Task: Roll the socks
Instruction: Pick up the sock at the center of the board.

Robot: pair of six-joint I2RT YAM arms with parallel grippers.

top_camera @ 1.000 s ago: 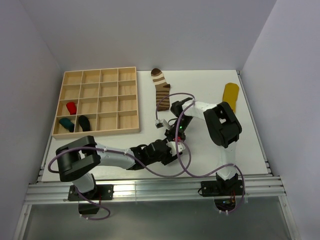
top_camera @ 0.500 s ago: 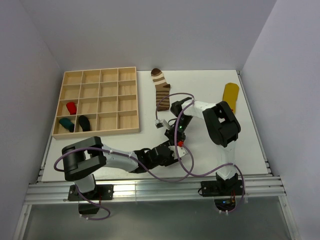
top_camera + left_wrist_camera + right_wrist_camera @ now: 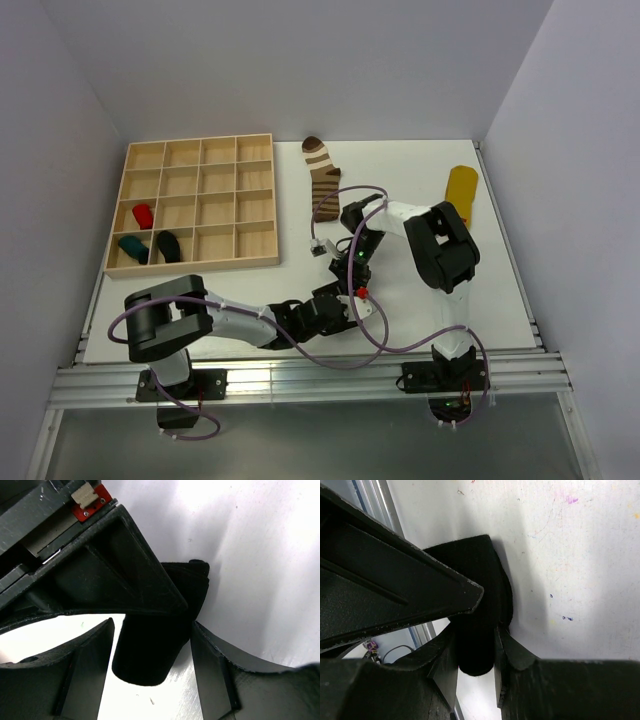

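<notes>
A rolled plain black sock (image 3: 150,652) lies on the white table between my two grippers. My right gripper (image 3: 475,640) is shut on it, its fingers (image 3: 507,647) pressing the roll (image 3: 477,605) from both sides. My left gripper (image 3: 152,630) is open around the same roll, with table showing on either side between the sock and its fingers (image 3: 87,672). From above, the left gripper (image 3: 343,300) and right gripper (image 3: 353,270) meet mid-table and hide the roll. A brown-and-cream striped sock (image 3: 322,178) lies flat at the back, a yellow sock (image 3: 461,192) at the back right.
A wooden compartment tray (image 3: 255,262) stands at the back left, with a red roll (image 3: 142,215), a teal roll (image 3: 132,247) and a black roll (image 3: 168,245) in its left cells. Purple cables (image 3: 365,330) loop over the table near the grippers.
My left gripper's jaws have spread wider around the black roll and the left arm has shifted slightly nearer. The right gripper has kept its grip and place.
</notes>
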